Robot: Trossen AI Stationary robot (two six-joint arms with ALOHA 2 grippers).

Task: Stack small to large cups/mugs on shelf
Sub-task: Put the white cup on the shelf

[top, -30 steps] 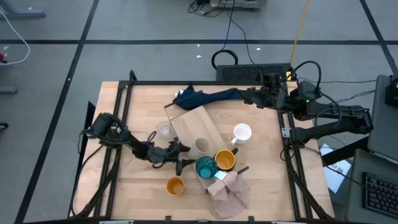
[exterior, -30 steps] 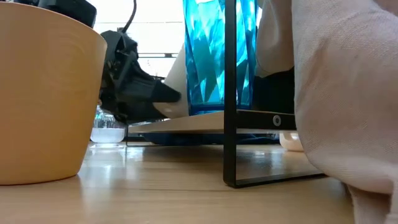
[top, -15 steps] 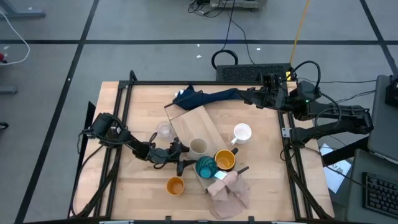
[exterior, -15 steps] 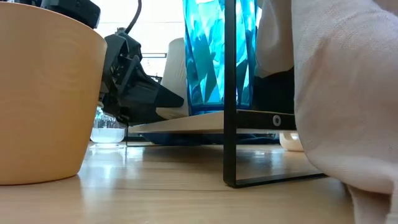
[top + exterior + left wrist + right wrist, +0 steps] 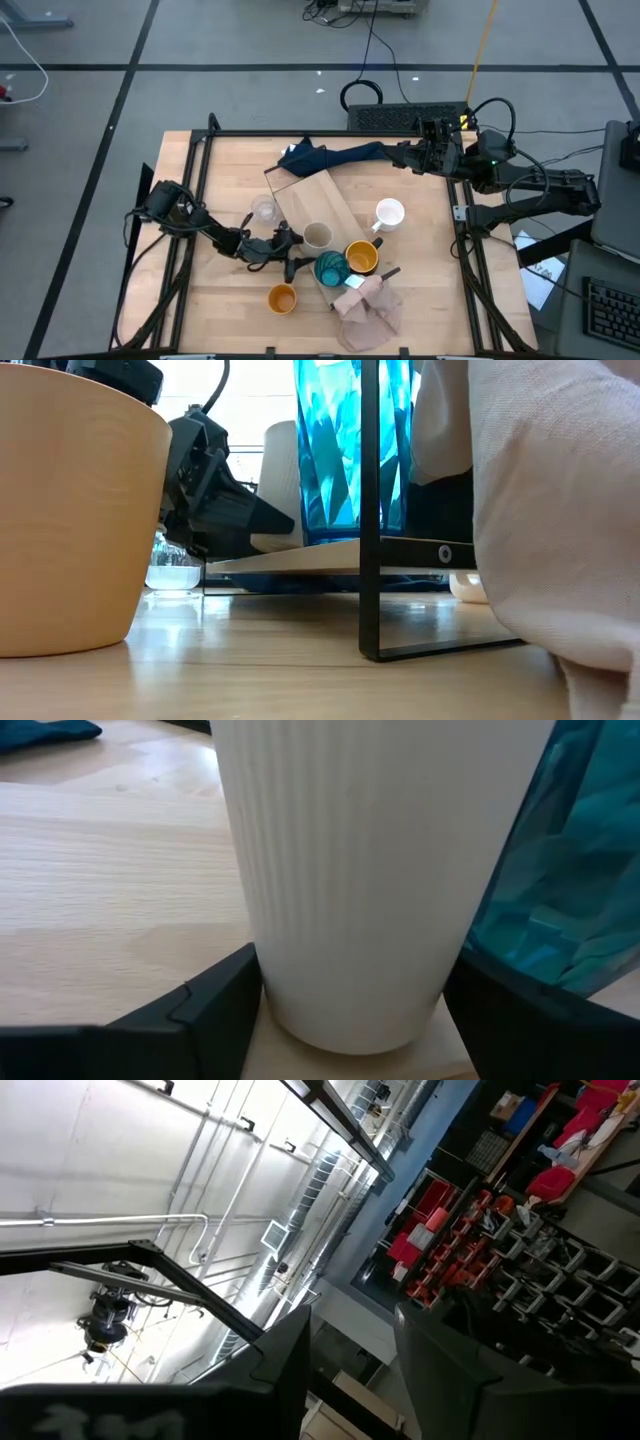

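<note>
Left fingers (image 5: 292, 253): mine, spread to either side of the beige-grey cup (image 5: 318, 236), flanking its base; whether they still touch it I cannot tell.
Clear glass cup (image 5: 264, 210): stands on the surface (image 5: 230, 190) just beside the shelf's left edge.
Orange cup (image 5: 282, 298): alone near the front of the surface, left of the pinkish cloth (image 5: 368, 310).
Shelf (image 5: 305, 195): a long pale board lying at a slant across the middle, its far end by the dark blue cloth (image 5: 325, 157).
Beige-grey cup, close up (image 5: 350, 870): ribbed, upright on the shelf, right next to the teal one.
Teal cup (image 5: 331, 268): upright at the shelf's near end, next to the mustard-yellow mug (image 5: 362, 257).
White mug (image 5: 389, 214): on the surface, right of the shelf, apart from the rest.
Right fingers (image 5: 400, 155): mine too, parked at the far right corner by the blue cloth, standing apart and holding nothing.
</note>
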